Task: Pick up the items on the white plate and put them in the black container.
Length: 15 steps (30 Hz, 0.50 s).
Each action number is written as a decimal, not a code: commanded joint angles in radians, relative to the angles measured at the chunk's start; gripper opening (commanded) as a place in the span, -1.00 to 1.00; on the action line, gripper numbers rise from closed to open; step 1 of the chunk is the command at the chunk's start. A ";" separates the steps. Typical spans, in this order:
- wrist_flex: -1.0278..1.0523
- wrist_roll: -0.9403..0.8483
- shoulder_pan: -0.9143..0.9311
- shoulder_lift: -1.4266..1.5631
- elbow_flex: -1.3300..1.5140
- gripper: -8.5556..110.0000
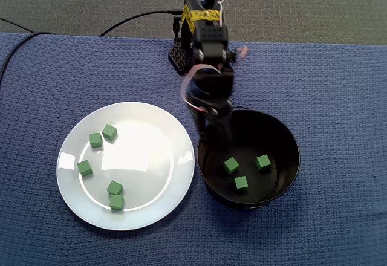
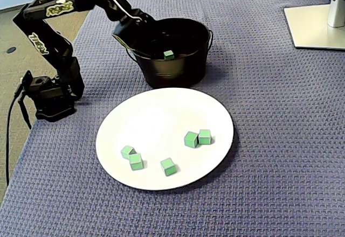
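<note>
The gripper [image 1: 213,132] hangs at the upper-left inner edge of the black container [image 1: 289,138], just right of the frame's centre. Its dark fingers blend into the dark wall behind them, but they are partly parted and hold nothing. Three green cubes [image 1: 230,165] lie apart on the container floor, below and right of the gripper. The white plate [image 1: 145,151] sits at lower left, its rim just beside the container, with five more cubes [image 1: 95,139] on its left half. Everything rests on a blue cloth [image 1: 338,84], and a black cable [image 1: 133,19] runs in from the upper left.
</note>
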 commanded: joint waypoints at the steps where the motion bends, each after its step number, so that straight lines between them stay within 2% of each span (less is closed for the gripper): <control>1: 0.190 -0.092 0.199 0.066 -0.222 -0.40; 8: 0.434 -0.314 0.506 -0.035 -0.430 -0.43; 13: 0.333 -0.586 0.712 -0.049 -0.279 -0.42; 15: 0.265 -0.627 0.762 -0.049 -0.199 -0.40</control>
